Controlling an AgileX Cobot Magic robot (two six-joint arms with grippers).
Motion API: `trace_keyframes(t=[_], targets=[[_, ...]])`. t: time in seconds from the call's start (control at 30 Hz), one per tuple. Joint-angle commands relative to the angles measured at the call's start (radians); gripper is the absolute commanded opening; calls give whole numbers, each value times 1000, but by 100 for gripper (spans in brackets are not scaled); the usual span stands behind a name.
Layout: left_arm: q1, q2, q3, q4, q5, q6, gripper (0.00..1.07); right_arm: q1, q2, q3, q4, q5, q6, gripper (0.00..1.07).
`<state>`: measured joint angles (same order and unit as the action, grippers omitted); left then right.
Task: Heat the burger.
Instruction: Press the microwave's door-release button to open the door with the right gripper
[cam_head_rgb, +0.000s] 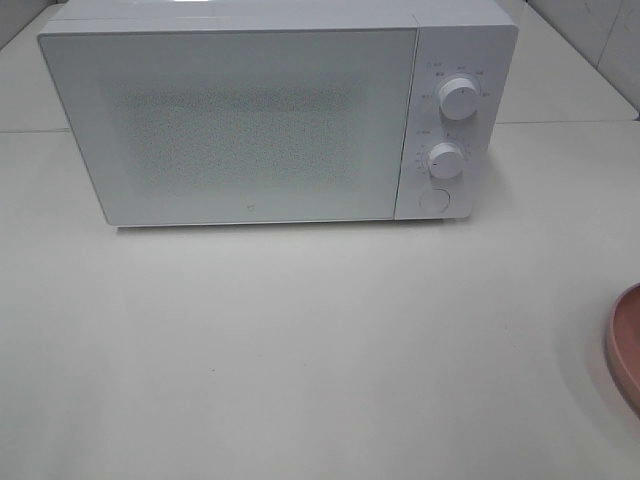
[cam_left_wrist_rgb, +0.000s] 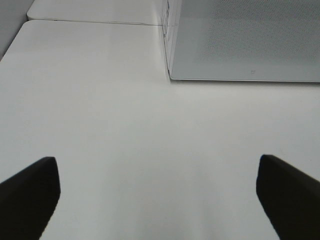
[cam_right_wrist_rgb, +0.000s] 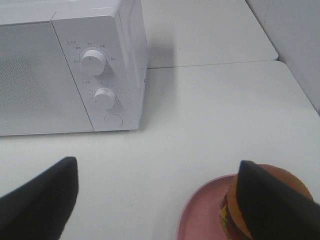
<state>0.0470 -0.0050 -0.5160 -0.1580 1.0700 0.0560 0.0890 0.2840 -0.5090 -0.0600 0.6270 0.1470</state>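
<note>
Bench (cam_head_rgb: 300, 350): a pale, plain surface that carries the microwave oven and the plate.
Microwave oven (cam_head_rgb: 230, 120): white. It stands on the far part of the bench with its front toward the high camera.
Oven door (cam_head_rgb: 240, 125): shut. It has a large greyish window with a fine dotted pattern.
Control panel: it is on the right side of the oven front. The upper knob (cam_head_rgb: 458, 97) and the lower knob (cam_head_rgb: 446, 159) are one above the other, and a round button (cam_head_rgb: 434, 199) is under them. The marks around the knobs are too small to read.
Pink plate (cam_head_rgb: 627, 345): flat and round. It lies on the bench at the right edge of the high view, nearer than the oven and well apart from it. Only a part of its rim shows there.
Burger (cam_right_wrist_rgb: 286, 175): it sits on the pink plate, outside the oven. It has a golden-brown domed bun with darker layers below. It shows only in the right wrist view, and much of it is hidden behind one black finger.
Left pincer (cam_left_wrist_rgb: 156, 165): spread wide, with nothing between the fingers. It is above bare bench, and the left lower corner of the oven is ahead of it.
Right pincer (cam_right_wrist_rgb: 157, 165): spread wide and pinching nothing. Bare bench is between the fingers. One finger (cam_right_wrist_rgb: 280, 210) is in front of the burger and over the plate. I cannot tell if this finger touches the burger. The other finger (cam_right_wrist_rgb: 45, 200) is on the side toward the oven.
</note>
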Motion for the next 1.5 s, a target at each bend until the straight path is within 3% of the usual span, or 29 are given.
trace_keyframes(t=[0.03,0.57,1.07,1.5], targets=[[-8,-15,1,-7,0,-1,100,-5,56,4,-38,-91,-1,76],[-8,-15,1,-7,0,-1,100,-5,272,62,-78,-418,-1,76],[-8,-15,1,-7,0,-1,100,-5,469,243,-83,-875,-36,76],[-8,-15,1,-7,0,-1,100,-5,740,245,-69,-1119,-80,76]])
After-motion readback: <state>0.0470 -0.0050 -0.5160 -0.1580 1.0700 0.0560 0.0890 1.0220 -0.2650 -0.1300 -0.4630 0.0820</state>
